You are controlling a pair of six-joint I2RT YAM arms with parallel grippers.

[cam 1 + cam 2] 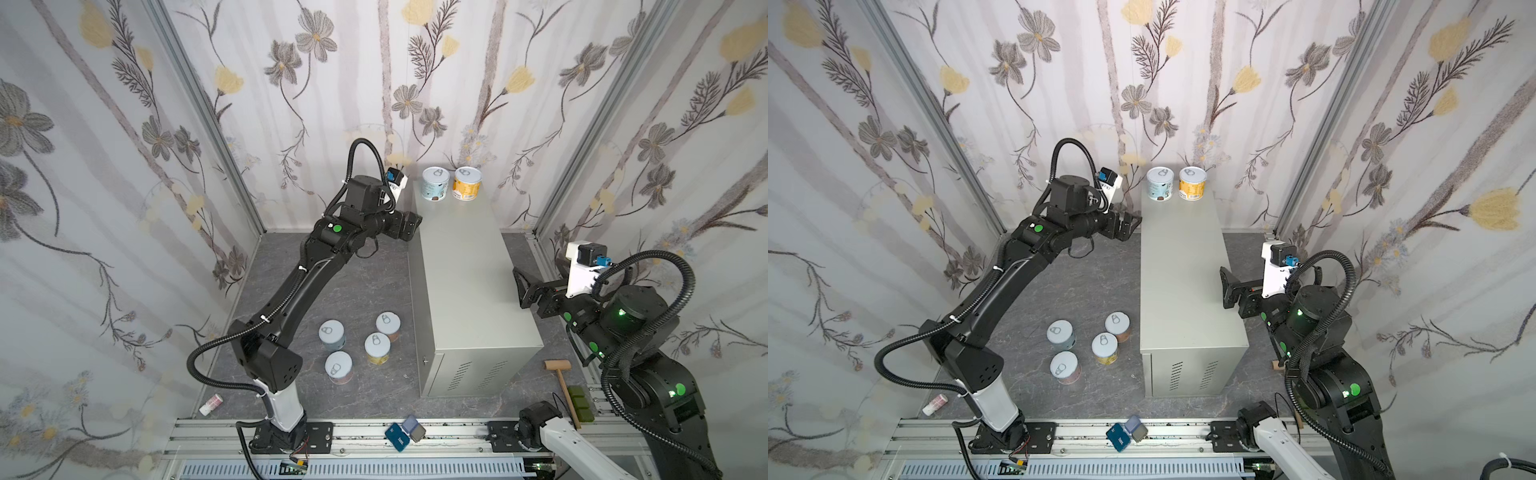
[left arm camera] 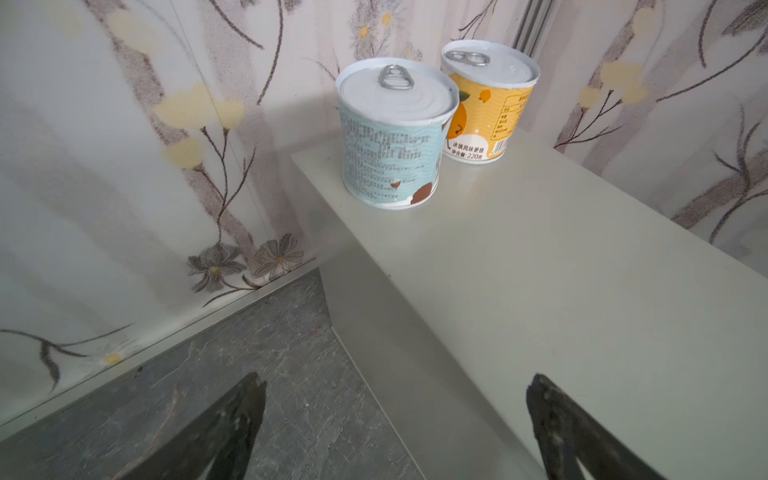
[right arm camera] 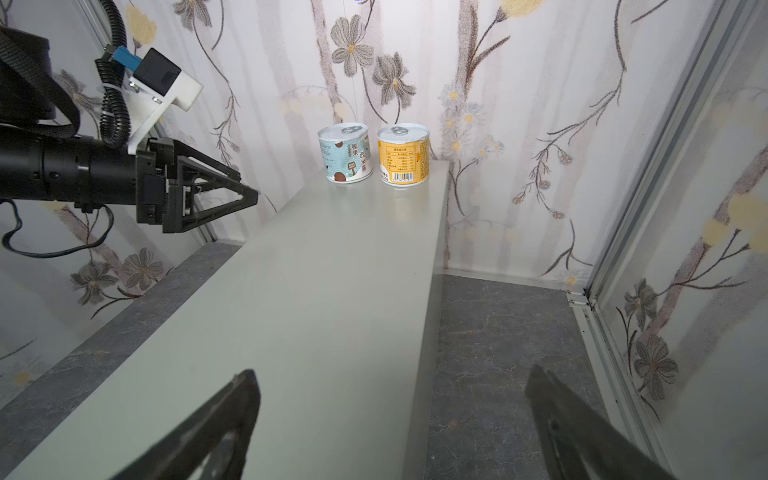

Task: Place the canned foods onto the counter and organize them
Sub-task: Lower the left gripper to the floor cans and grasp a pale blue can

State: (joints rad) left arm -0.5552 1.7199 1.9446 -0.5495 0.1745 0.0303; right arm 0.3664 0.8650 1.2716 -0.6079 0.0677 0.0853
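Left gripper [image 1: 409, 224] hangs empty, jaws spread, at the left edge of the counter [image 1: 461, 266]. The right gripper [image 1: 518, 286], also wide and empty, is at its right edge. A light blue can [image 1: 435, 183] and an orange can [image 1: 467, 183] stand at the counter's far end, and four cans [image 1: 377, 347] sit on the floor to its left. Those four are clustered, so a wide grasp may topple a neighbour.

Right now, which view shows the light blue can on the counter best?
The left wrist view: the light blue can is close, lid and label clear. The right wrist view shows it smaller, farther along the counter; both top views show it small, from above.
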